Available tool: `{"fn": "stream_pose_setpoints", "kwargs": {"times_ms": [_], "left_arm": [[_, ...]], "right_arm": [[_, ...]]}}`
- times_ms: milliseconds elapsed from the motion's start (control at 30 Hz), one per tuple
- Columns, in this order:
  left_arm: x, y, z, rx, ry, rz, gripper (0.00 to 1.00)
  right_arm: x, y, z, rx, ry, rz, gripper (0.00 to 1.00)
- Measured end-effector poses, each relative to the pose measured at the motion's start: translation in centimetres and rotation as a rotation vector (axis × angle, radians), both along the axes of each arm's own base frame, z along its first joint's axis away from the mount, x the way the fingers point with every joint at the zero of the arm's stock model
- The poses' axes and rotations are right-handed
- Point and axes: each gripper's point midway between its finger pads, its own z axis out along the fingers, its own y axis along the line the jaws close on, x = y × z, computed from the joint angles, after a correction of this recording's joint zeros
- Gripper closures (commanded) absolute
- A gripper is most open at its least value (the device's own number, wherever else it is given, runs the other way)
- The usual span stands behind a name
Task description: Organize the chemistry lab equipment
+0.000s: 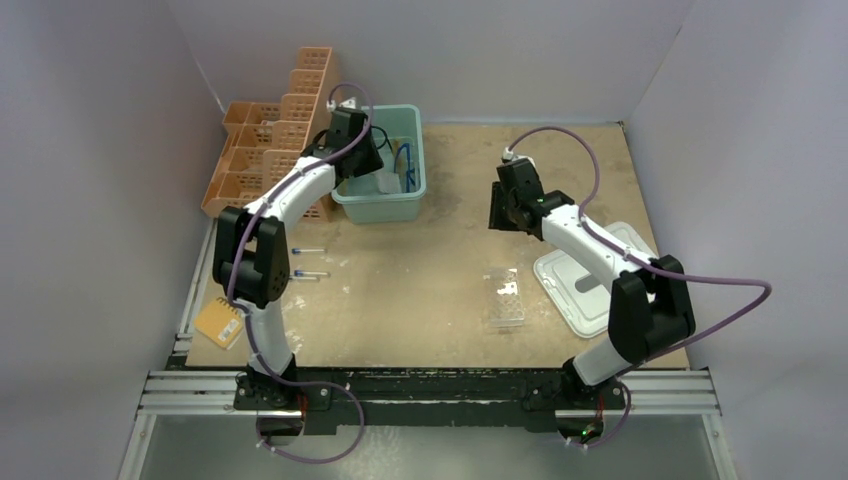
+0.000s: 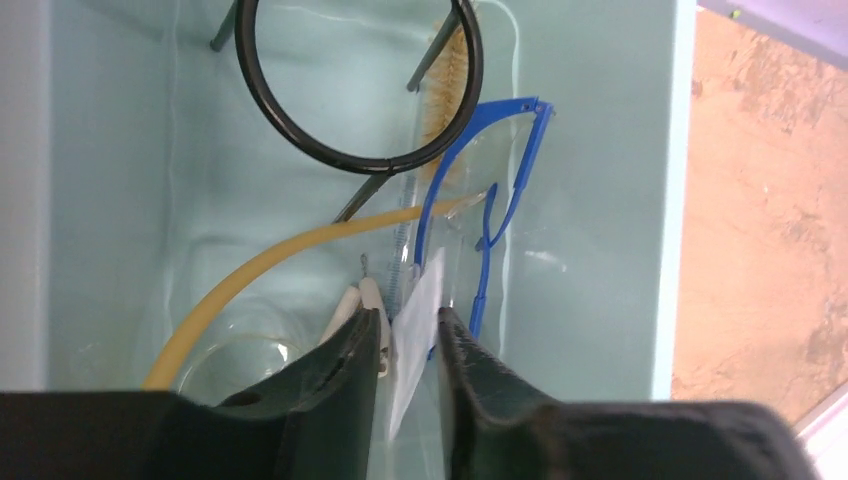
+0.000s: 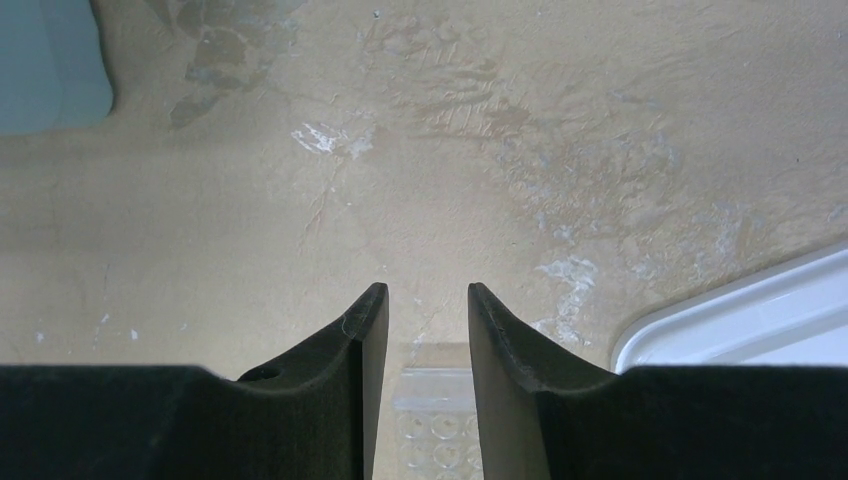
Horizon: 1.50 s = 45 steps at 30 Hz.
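Observation:
My left gripper [image 1: 372,158] reaches into a teal bin [image 1: 380,208]. In the left wrist view its jaws [image 2: 408,322] are close together at a thin white sheet. Around it in the bin [image 2: 600,200] lie the black wire ring [image 2: 300,150], amber hose [image 2: 260,265], blue-framed goggles [image 2: 527,165], a brush [image 2: 445,80], the white-sleeved wire triangle [image 2: 362,300] and a clear beaker [image 2: 240,355]. My right gripper [image 1: 508,212] is open and empty above the table [image 3: 427,292]. The clear tube rack [image 1: 503,298] lies just in front of it [image 3: 430,430]. Three blue-capped tubes [image 1: 308,250] lie at left.
The orange lattice rack [image 1: 275,150] stands left of the bin against the wall. An orange notepad [image 1: 220,322] sits at the table's front left edge. A white tray [image 1: 585,285] lies at right, its corner in the right wrist view [image 3: 740,320].

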Motion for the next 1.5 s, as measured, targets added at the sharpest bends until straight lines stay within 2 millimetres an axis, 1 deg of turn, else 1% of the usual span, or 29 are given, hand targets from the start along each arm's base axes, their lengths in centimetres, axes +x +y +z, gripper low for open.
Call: {"fn": "stream_pose_setpoints", "kwargs": {"times_ms": [67,133,300,400,467,567,633,667,733,800,833,900,933,1033,1100,1167,1300,1333,1400,1467,1500], "left_arm": [[0.3,0.1,0.4,0.012,-0.011,0.000,0.62],[0.5,0.4,0.8,0.032,-0.017,0.011,0.60],[0.9,1.2,2.3,0.074,-0.042,0.030,0.58],[0.5,1.2,3.4,0.069,-0.052,0.024,0.57],[0.0,0.9,4.7,0.050,-0.070,0.005,0.56],[-1.1,0.0,7.9,0.023,-0.132,-0.041,0.55],[-2.5,-1.1,10.4,0.001,-0.182,-0.083,0.55],[-3.1,-1.5,11.3,-0.004,-0.202,-0.102,0.54],[-4.9,-3.2,13.4,-0.021,-0.254,-0.161,0.53],[-6.7,-4.4,14.5,-0.017,-0.286,-0.206,0.51],[-7.5,-4.8,14.7,-0.008,-0.294,-0.216,0.45],[-9.2,-4.8,14.3,0.022,-0.284,-0.213,0.38],[-9.8,-4.5,13.9,0.039,-0.267,-0.201,0.38],[-11.7,-1.7,11.9,0.127,-0.182,-0.137,0.33],[-13.0,0.4,10.5,0.182,-0.132,-0.095,0.33],[-15.1,2.7,9.0,0.235,-0.080,-0.054,0.33],[-18.7,6.2,7.5,0.280,-0.034,0.043,0.32],[-19.3,7.0,7.2,0.283,-0.034,0.081,0.33],[-20.4,8.6,6.6,0.284,-0.028,0.165,0.39],[-21.2,10.5,5.2,0.282,0.004,0.261,0.46],[-21.5,11.6,4.2,0.283,0.031,0.309,0.49]], "right_arm": [[0.3,0.0,-0.3,-0.012,0.003,0.003,0.62],[0.5,-0.2,-0.5,-0.028,0.002,0.002,0.61],[0.8,-0.4,-0.1,-0.045,-0.010,-0.003,0.60],[0.9,-0.9,-0.1,-0.053,-0.009,-0.017,0.59],[0.8,-1.4,-0.2,-0.056,0.003,-0.032,0.57],[0.8,-3.2,-0.4,-0.054,0.027,-0.089,0.54],[0.8,-5.0,-0.5,-0.049,0.042,-0.147,0.53],[0.8,-5.9,-0.4,-0.046,0.048,-0.177,0.53],[0.7,-7.5,-0.3,-0.039,0.052,-0.231,0.53],[0.4,-8.4,-0.2,-0.035,0.054,-0.262,0.52],[0.1,-8.4,-0.3,-0.030,0.057,-0.266,0.52],[-0.4,-8.2,-0.5,-0.023,0.068,-0.264,0.52],[-0.5,-8.1,-0.6,-0.022,0.073,-0.263,0.51],[-0.7,-7.9,-0.8,-0.019,0.079,-0.258,0.50],[-0.7,-7.8,-1.0,-0.014,0.080,-0.261,0.50],[-0.9,-7.8,-1.1,-0.013,0.086,-0.266,0.50],[-1.3,-7.9,-1.4,-0.010,0.105,-0.286,0.50],[-1.4,-7.9,-1.5,-0.010,0.110,-0.291,0.50],[-1.4,-7.9,-1.7,-0.009,0.119,-0.296,0.51],[-1.4,-7.9,-2.0,-0.005,0.127,-0.301,0.51],[-1.4,-7.8,-2.1,-0.004,0.130,-0.304,0.51]]}}
